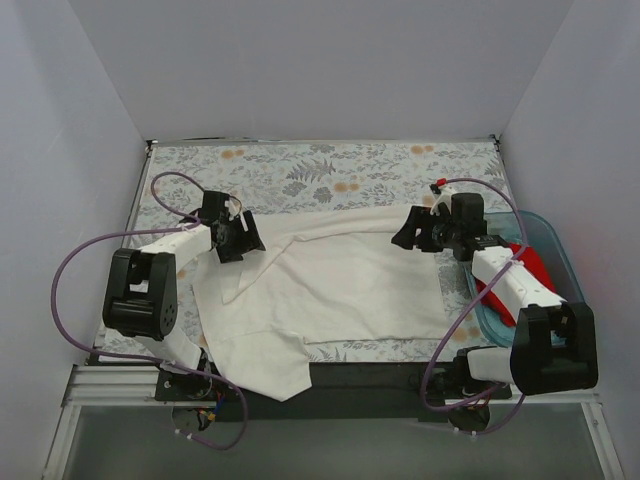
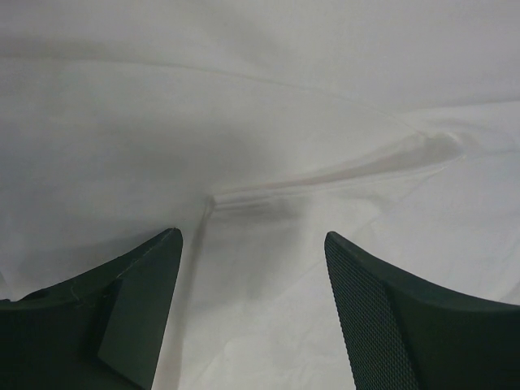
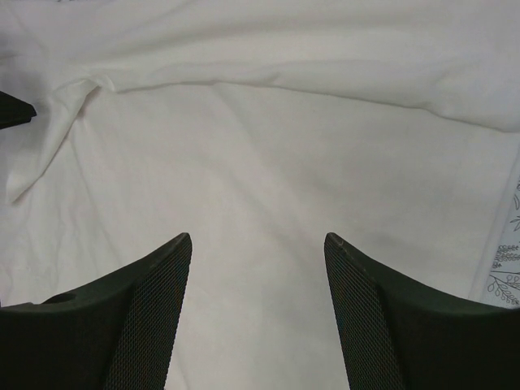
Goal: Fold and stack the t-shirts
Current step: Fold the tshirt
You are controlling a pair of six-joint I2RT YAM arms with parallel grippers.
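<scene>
Two arms reach in over the flowered bench [image 1: 300,165], and we take them from the left. Our left pincer [image 1: 240,235] hangs over the left edge of the white t-shirt [image 1: 340,290], its jaws spread with nothing between them. In the left wrist view the pincer [image 2: 252,240] shows the same gap, with both dark fingers [image 2: 138,284] above white cloth [image 2: 268,106]. A stitched hem and a raised crease run from the middle up to the right.

Most of the bench's middle is covered by the white t-shirt, lying mostly flat. Its left part is folded over in a slanting flap, and one corner droops off the near edge at lower left. We see no print on the side that faces up.

Right of the shirt, our right pincer [image 1: 408,230] sits just above the garment's right edge, its jaws likewise spread and empty. The right wrist view confirms it: the pincer [image 3: 258,240] is open over smooth white cloth [image 3: 268,162], a long fold crosses the top, and a sliver of the bench [image 3: 508,268] shows at the far right.

Farthest right stands the blue tub [image 1: 545,232]. The red t-shirt [image 1: 530,265] lies bunched inside it, partly hidden behind the right arm.
</scene>
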